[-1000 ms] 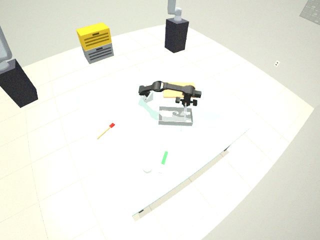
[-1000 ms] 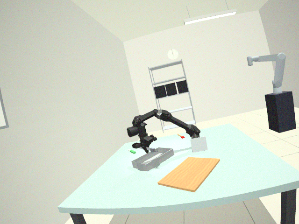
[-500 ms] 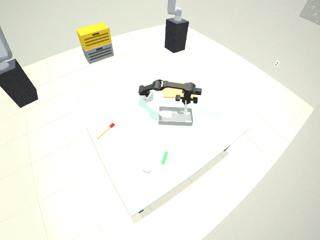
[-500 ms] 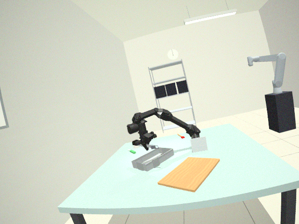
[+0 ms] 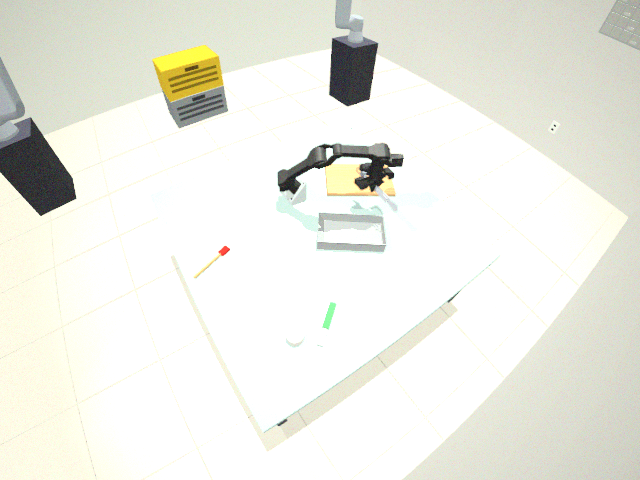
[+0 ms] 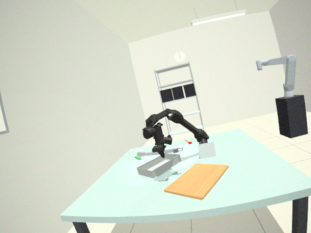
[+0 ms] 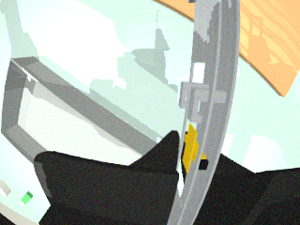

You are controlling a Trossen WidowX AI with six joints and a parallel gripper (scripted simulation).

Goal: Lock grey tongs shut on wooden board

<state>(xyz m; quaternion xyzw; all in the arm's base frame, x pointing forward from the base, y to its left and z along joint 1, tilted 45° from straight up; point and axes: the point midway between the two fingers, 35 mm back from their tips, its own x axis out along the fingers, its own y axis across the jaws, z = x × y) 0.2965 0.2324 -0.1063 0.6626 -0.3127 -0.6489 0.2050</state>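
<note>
wrist shows yellow on the gripped tongs (image 7: pixel 219 89), exterior doesn't.

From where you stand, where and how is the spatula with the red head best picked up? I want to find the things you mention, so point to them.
Probably by the middle of the thin tan handle of the red-headed spatula (image 5: pixel 211 262) (image 6: pixel 188 141), coming from straight above, fingers astride it: it lies flat, and the handle is long, straight and narrower than the head.

No letters, numbers, brands or signs can be read in any of the three views: the dark stripes on the yellow box (image 5: pixel 190 77) and the grey box (image 5: pixel 198 108) form no legible text, and the wall clock (image 6: pixel 180 56) shows no readable numerals.
</note>
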